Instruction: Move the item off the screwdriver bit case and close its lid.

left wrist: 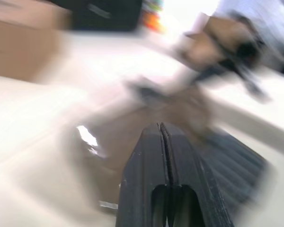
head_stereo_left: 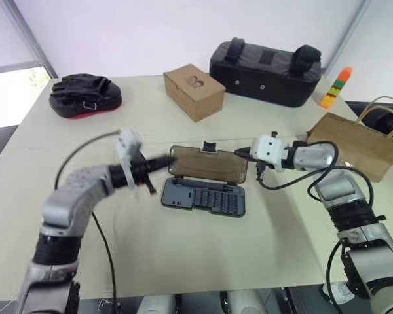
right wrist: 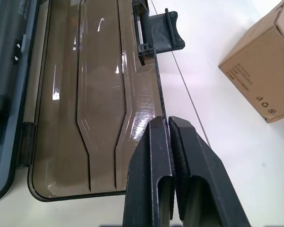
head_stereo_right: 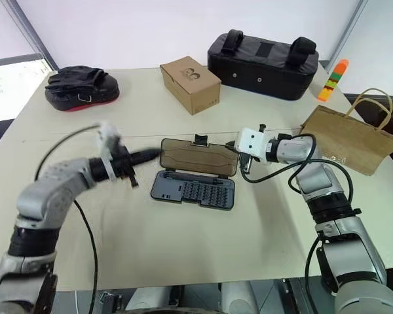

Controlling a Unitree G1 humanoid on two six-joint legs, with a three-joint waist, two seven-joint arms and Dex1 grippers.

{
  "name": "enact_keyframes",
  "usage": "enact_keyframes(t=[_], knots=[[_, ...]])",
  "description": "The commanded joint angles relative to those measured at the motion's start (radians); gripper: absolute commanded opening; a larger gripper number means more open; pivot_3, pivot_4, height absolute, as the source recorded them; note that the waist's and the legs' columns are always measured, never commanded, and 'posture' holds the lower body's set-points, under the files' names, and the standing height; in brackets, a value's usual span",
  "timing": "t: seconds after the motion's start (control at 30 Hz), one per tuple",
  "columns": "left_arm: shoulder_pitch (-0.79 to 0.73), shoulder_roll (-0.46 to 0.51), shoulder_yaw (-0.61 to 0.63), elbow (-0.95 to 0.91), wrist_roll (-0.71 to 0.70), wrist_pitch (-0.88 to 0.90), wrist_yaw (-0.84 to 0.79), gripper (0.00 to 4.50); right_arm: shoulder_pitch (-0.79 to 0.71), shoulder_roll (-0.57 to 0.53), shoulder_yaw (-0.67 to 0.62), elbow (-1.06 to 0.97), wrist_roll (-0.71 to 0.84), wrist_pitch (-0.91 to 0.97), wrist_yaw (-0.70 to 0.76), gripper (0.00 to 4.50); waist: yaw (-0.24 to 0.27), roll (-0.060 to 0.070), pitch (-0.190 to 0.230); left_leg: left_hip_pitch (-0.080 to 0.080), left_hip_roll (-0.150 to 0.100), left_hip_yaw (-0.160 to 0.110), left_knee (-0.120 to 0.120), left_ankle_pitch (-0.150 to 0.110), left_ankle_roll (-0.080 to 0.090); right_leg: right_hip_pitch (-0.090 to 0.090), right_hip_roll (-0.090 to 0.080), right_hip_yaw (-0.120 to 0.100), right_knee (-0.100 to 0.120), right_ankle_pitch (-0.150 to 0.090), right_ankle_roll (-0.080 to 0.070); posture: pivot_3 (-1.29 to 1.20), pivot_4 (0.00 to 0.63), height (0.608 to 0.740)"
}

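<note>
Bit case (head_stereo_right: pixel 193 191) sits centre of frame on the beige table (head_stereo_right: pixel 183 248), open, its smoky lid (head_stereo_right: pixel 198 156) laid flat behind the tray toward the top of the frame. Black latch tab (head_stereo_right: pixel 200 139) on lid's far long edge.

Kraft bag (head_stereo_right: pixel 350 139) already off the case, at right of frame near the table's right edge, well apart from the case, handles up.

Left gripper (head_stereo_right: pixel 158 153) comes in from the left, roughly level, fingers pressed together, holding nothing; tip at the lid's left short edge, contact unclear because of blur. Right gripper (right wrist: pixel 168 124) fingers closed, tip right at the lid's long outer edge near a corner; whether it pinches the edge or only touches it I cannot tell. In the head view it sits at the lid's right end.

Free room: bare table in front of the case toward bottom of frame, and left of it. Behind the lid: cardboard box (head_stereo_right: pixel 190 84) upper centre, black fabric bag (head_stereo_right: pixel 262 64) upper right, black glove-like pad (head_stereo_right: pixel 82 87) upper left, all apart from the case. Orange-green object (head_stereo_right: pixel 333 80) at far right edge.
</note>
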Motion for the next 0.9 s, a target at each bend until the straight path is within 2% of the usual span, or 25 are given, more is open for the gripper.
enact_keyframes(t=[0.03,0.23,0.43,0.6,0.7,0.9], knots=[[-0.035,-0.019,0.030,0.145,0.068,-0.077,0.084,0.00,-0.007,-0.001,-0.007,-0.004,0.010,-0.017,0.005,0.03,0.003,0.000,0.000,0.000,0.000,0.000,0.000,0.001,-0.001,0.000,0.000,0.000,0.000,0.000,0.000,0.00,0.150,0.740],[-0.105,-0.063,-0.070,0.436,0.214,-0.246,0.066,0.00,-0.020,0.010,-0.002,0.013,0.005,-0.022,-0.002,0.03,0.007,-0.001,0.000,-0.001,-0.001,0.000,0.000,0.003,-0.006,0.000,0.000,0.000,-0.001,0.000,0.000,0.00,0.150,0.740],[-0.255,-0.144,-0.158,0.755,0.267,-0.358,-0.142,0.00,-0.025,0.021,0.005,0.014,0.006,-0.022,0.001,0.03,0.007,-0.001,0.000,-0.001,-0.001,0.000,0.000,0.003,-0.006,0.000,0.000,0.000,-0.001,0.000,0.000,0.00,0.150,0.740],[-0.350,-0.177,-0.175,0.923,0.286,-0.379,-0.287,0.00,-0.026,0.024,0.009,0.016,0.001,-0.024,0.003,0.03,0.003,-0.001,0.000,-0.001,-0.002,0.001,0.000,0.003,-0.005,0.000,0.000,0.000,0.000,0.000,0.000,0.00,0.150,0.740],[-0.371,-0.177,-0.184,0.970,0.311,-0.393,-0.343,0.00,-0.027,0.023,0.015,0.014,-0.003,-0.017,0.006,0.97,0.004,-0.001,0.000,-0.001,-0.002,0.001,0.000,0.002,-0.003,0.000,0.000,0.000,0.000,0.000,0.000,0.00,0.150,0.740],[-0.367,-0.172,-0.181,0.975,0.335,-0.399,-0.403,0.00,-0.022,0.008,0.033,-0.028,-0.038,-0.012,-0.012,4.13,0.006,-0.001,0.000,-0.001,-0.002,0.001,0.001,0.000,-0.001,0.000,0.000,0.000,0.000,0.000,0.000,0.00,0.150,0.740]])
